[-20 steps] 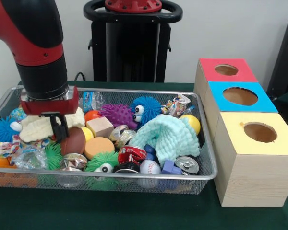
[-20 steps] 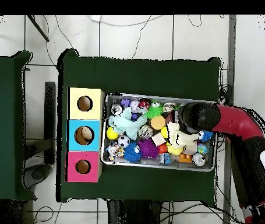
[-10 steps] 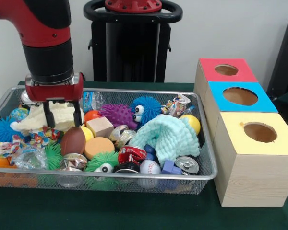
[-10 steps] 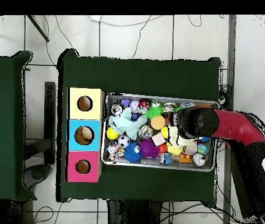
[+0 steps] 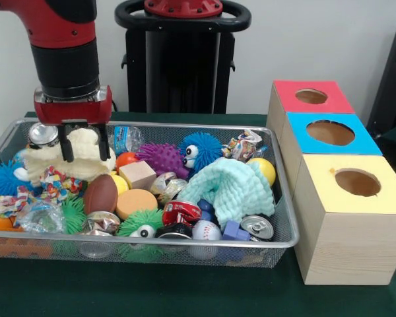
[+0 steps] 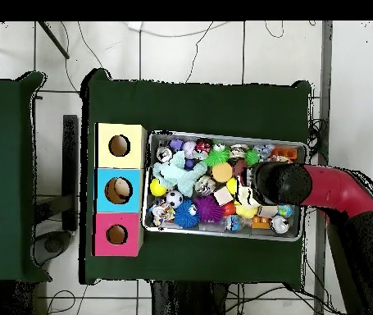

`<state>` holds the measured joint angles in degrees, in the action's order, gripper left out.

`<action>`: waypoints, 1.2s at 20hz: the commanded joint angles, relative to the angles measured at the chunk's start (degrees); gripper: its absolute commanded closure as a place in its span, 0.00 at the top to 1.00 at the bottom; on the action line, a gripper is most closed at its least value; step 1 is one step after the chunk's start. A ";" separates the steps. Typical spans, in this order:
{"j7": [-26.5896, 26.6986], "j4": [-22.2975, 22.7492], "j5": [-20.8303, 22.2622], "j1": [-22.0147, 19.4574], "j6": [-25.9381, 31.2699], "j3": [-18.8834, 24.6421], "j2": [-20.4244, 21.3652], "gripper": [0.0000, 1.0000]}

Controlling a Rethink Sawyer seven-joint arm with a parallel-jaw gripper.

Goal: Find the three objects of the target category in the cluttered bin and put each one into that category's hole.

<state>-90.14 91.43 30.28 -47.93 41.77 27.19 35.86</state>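
On the green table, the bin (image 5: 285,243) is full; at its left end the gripper (image 5: 86,145) is open at a cream cloth (image 5: 59,164), probably for sorting.

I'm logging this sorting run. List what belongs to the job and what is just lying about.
Job:
the bin
pincer, open at the cream cloth
red box, blue box, yellow box, each with a hole

Lying about:
mint cloth
purple spiky ball
blue spiky ball
brown football
baseball
red can
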 commanded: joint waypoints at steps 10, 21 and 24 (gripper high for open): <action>7.02 4.85 9.69 -4.62 -12.72 1.41 -10.45 1.00; 6.38 7.01 11.26 -4.76 -14.75 3.05 -10.09 0.00; 6.59 6.86 10.42 -3.83 -12.96 3.51 -8.92 0.00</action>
<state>-90.14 94.90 38.78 -53.16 25.75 27.21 27.04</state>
